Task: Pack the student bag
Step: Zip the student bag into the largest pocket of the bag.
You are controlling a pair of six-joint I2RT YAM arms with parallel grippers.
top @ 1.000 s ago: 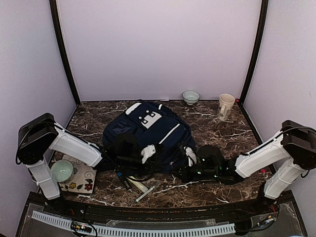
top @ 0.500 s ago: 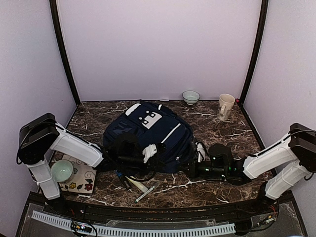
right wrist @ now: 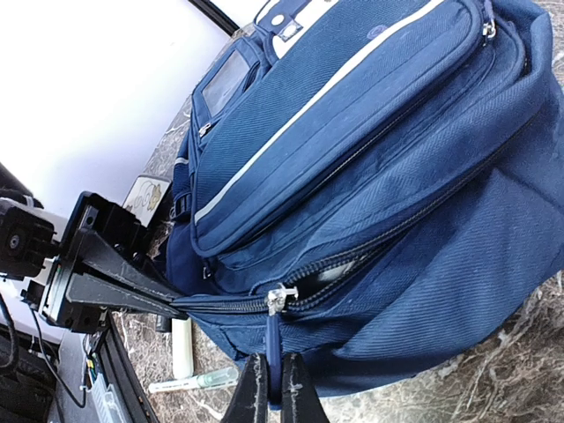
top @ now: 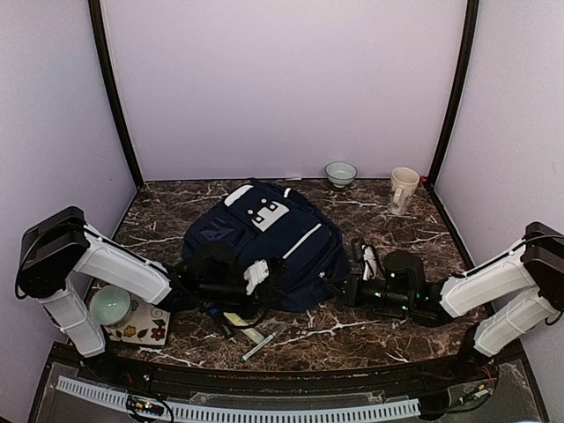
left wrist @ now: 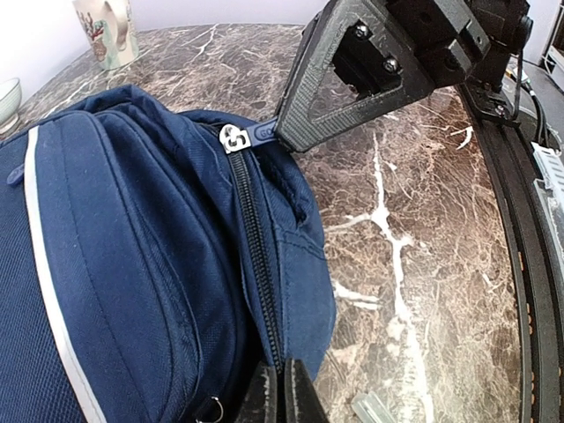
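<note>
We see the student bag (top: 264, 233) mid-tabletop (top: 397, 231), with bare marble at its 3 o'clock and pens (top: 263, 342) at 6 o'clock by the near edge. Left hand (left wrist: 282, 394) is clamped on the zipper seam (left wrist: 256, 256) at 7 o'clock; right hand (right wrist: 269, 389) pinches the zipper pull (right wrist: 274, 344) at 4 o'clock.

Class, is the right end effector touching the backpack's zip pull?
Touching. Right wrist view shows the right end effector clamped on the zip pull.
</note>
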